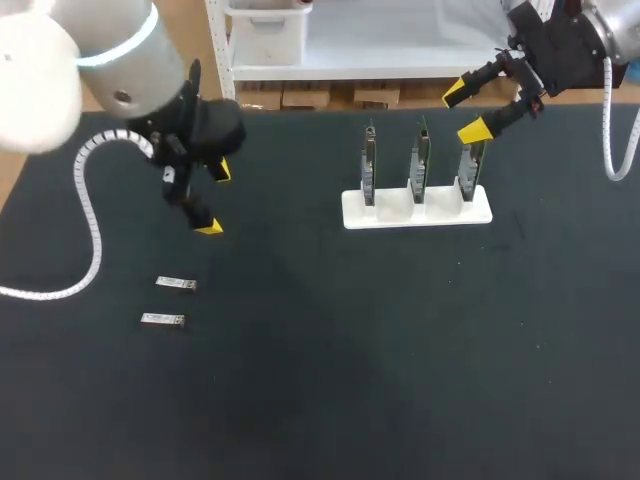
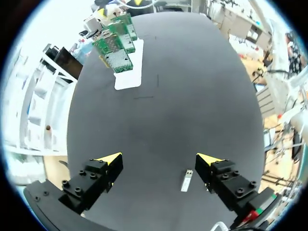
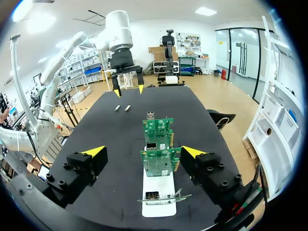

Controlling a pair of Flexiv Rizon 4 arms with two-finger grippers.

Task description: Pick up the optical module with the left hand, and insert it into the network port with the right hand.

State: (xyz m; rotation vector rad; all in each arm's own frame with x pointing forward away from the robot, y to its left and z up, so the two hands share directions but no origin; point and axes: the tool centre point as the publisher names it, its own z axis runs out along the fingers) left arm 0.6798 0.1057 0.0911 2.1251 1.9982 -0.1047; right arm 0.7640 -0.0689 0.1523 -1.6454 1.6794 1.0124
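- A black worktop (image 1: pixel 330 380) fills nearly the whole frame in the head view.
- A white slotted base (image 1: pixel 440 212) lies on it, right of centre in the upper half, its long side running left to right.

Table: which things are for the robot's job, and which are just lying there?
For the job: nearer module, probably; cards with ports; left fingers; right fingers.
Lying about: other module, a spare; white stand, which only holds the cards.
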